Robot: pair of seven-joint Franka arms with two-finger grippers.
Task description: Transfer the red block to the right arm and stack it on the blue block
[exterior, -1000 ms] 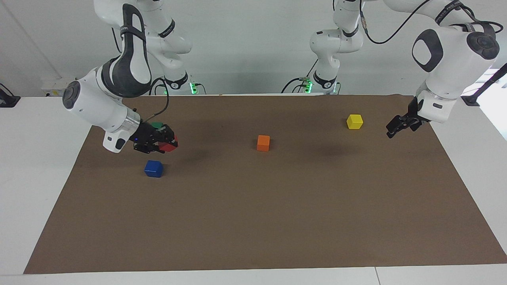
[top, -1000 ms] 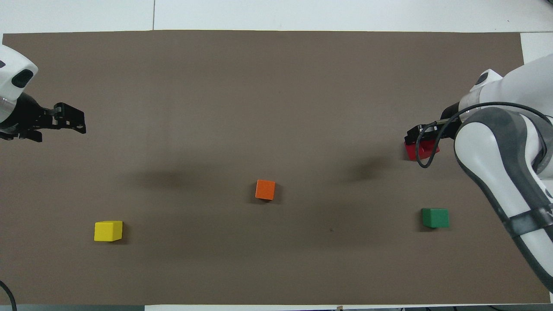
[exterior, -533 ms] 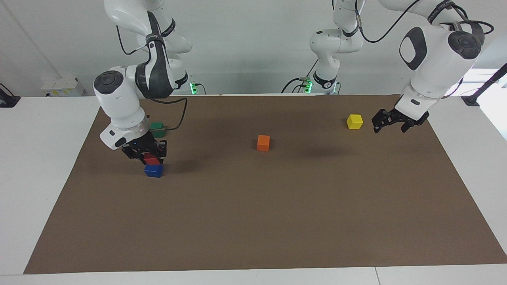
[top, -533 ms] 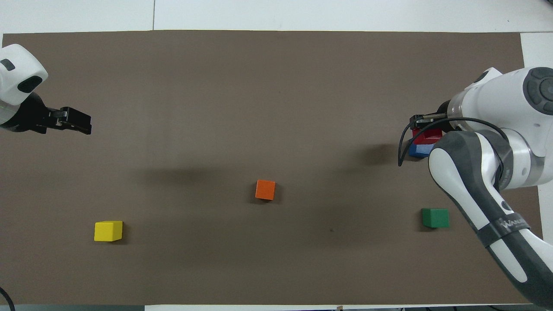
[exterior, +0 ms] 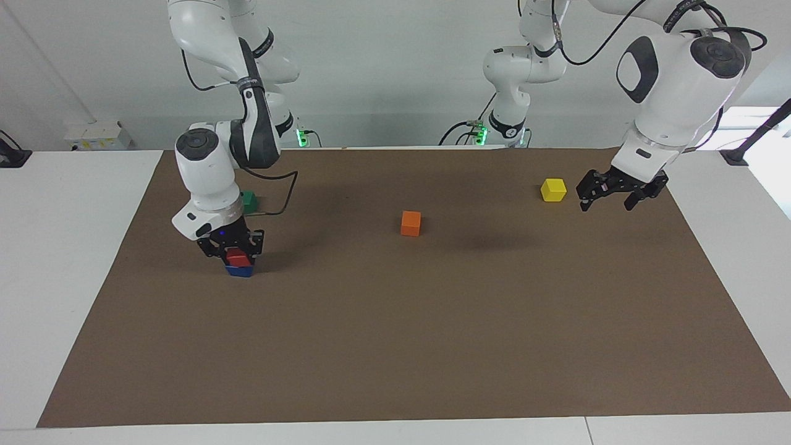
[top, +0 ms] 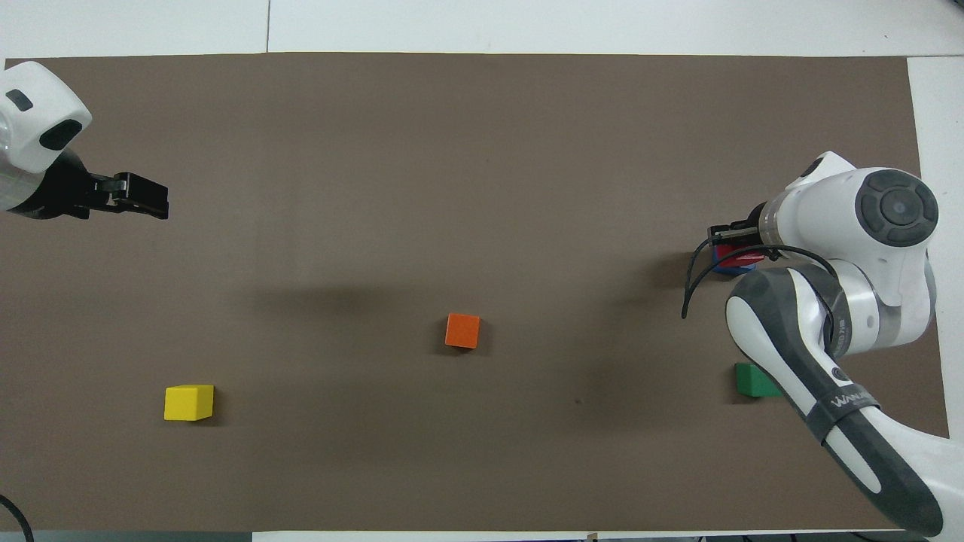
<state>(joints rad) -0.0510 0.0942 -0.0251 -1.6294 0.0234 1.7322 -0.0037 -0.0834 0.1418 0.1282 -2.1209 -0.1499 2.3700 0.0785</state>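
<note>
My right gripper [exterior: 237, 253] points straight down and is shut on the red block [exterior: 238, 258]. The red block sits on top of the blue block [exterior: 239, 271], toward the right arm's end of the brown mat [exterior: 395, 340]. In the overhead view the right gripper [top: 734, 245] and wrist cover most of the red block [top: 734, 256] and the blue block [top: 729, 267]. My left gripper [exterior: 607, 199] is open and empty, raised beside the yellow block [exterior: 553, 190]; it also shows in the overhead view [top: 143, 205].
A green block [exterior: 248, 201] lies nearer to the robots than the stack, partly covered by the right arm in the overhead view [top: 753, 380]. An orange block [exterior: 411, 223] lies mid-mat. The yellow block [top: 189, 402] lies toward the left arm's end.
My right gripper has turned to point downward and brought the red block down onto the blue block. My left gripper has drifted a little.
</note>
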